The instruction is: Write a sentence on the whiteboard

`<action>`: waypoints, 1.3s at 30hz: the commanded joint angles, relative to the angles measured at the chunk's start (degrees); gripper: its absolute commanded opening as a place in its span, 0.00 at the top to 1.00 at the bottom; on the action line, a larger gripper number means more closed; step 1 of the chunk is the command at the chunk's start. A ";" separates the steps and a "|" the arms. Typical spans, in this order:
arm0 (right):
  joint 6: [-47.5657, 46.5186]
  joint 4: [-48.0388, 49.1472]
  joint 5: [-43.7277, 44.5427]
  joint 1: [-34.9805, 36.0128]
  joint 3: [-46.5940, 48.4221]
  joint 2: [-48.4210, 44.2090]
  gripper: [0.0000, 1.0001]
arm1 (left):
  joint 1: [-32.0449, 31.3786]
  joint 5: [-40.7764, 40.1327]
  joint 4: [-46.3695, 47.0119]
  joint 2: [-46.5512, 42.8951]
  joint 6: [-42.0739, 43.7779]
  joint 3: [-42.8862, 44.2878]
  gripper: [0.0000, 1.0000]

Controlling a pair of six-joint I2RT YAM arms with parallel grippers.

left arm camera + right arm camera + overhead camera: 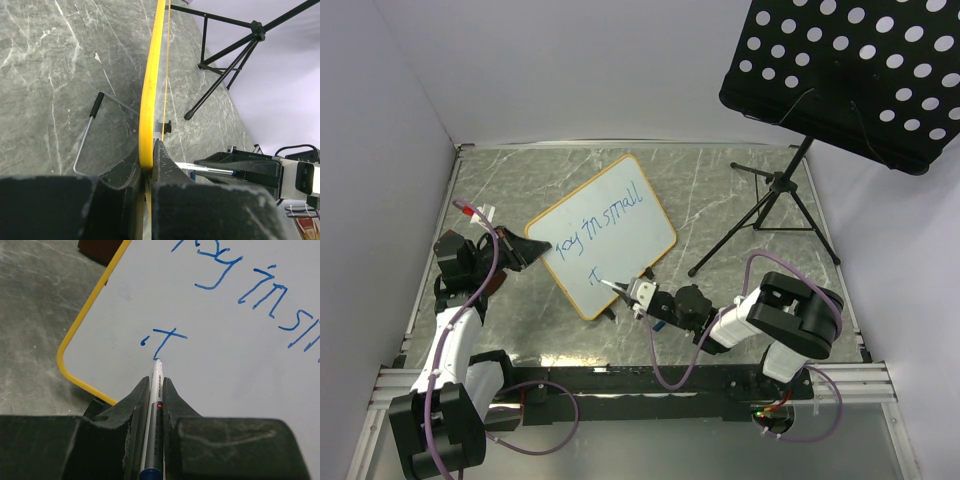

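Whiteboard [610,240] stands tilted near the table's [720,190] middle, my left tool [532,250] clamped shut on its frame, right tool [636,296] closed on the marker [156,372]; sentence [600,220] has "joy in small" plus a "t", rest unwritten.

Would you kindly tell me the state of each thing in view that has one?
whiteboard, propped up, one edge clamped
sentence, unfinished: "joy in small", then a lone "t"
pen, uncapped, tip on the whiteboard below the "t"
left tool, shut on the whiteboard's edge
right tool, shut on the pen
music stand, upright on its tripod
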 commanded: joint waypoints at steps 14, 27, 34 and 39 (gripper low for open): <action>-0.89 12.06 2.48 -2.35 5.49 -3.06 1.00 | -0.87 1.61 -1.01 -0.80 5.11 0.84 0.99; -0.54 10.57 3.80 -2.53 9.71 0.72 1.00 | -0.87 1.79 -1.01 -0.80 5.11 0.84 0.99; -0.63 10.56 3.19 -2.53 8.31 1.08 1.00 | -0.87 1.79 -0.84 -0.62 5.02 0.93 0.99; -0.54 10.39 2.83 -2.62 7.87 1.78 1.00 | -0.96 1.79 -0.84 -0.71 5.02 0.84 0.99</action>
